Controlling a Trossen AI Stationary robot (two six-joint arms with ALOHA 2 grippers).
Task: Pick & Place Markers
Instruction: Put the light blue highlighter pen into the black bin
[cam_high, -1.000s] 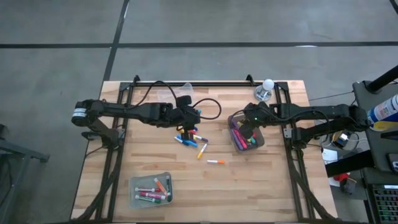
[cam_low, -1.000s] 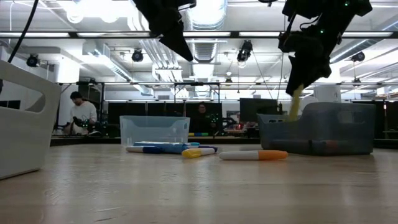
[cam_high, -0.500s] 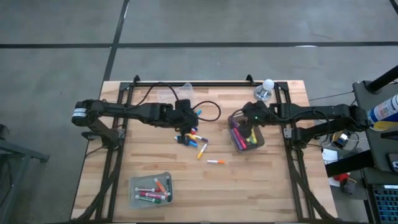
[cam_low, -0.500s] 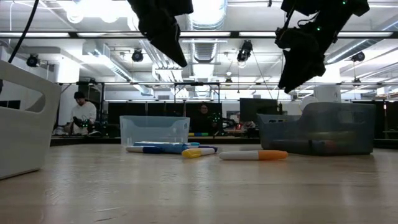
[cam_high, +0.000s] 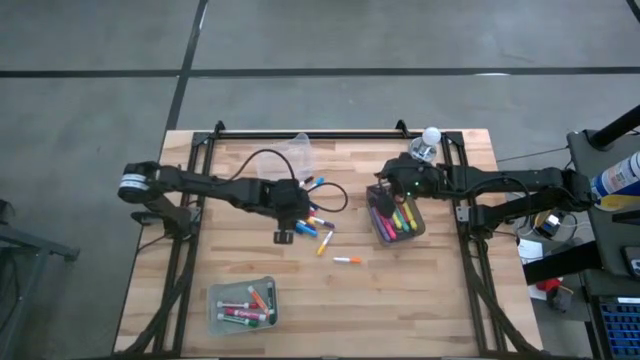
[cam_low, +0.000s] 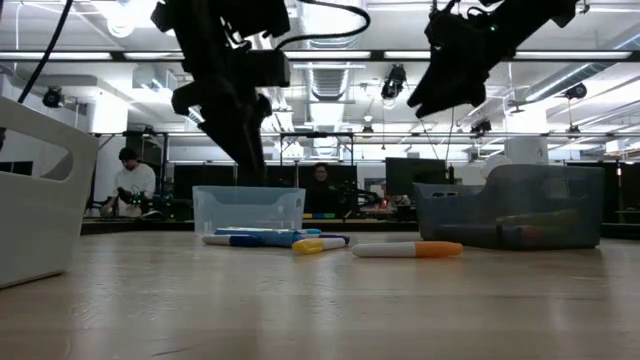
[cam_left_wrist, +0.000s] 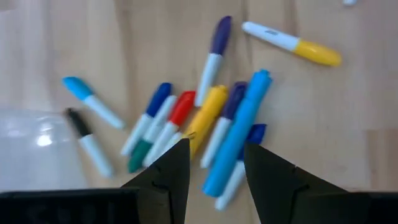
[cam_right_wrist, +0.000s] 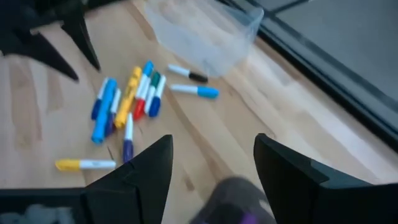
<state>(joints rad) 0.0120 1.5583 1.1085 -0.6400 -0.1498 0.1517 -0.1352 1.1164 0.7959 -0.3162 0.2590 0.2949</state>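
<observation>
- We see the left tool low over the middle of the wooden desk, just in front of the loose pile of markers; its fingers stand apart with nothing between them.
- In the left wrist view the pile lies spread beyond the finger tips: blue, red, yellow, purple and green caps, some overlapping.
- The right tool hangs over the rear edge of the grey bin on the right side of the desk, its fingers wide and empty.
- That grey bin holds several markers in pink, yellow, green and orange.
- A white marker with an orange cap lies alone near the desk's centre, apart from the pile; a yellow-capped one lies between the two.
- The clear bin near the front left corner holds a few more markers, in mixed colours.
- Another clear container sits at the rear of the desk, perhaps tipped on its side; we cannot be sure from above.
- In the low view a person shows in the room behind.
</observation>
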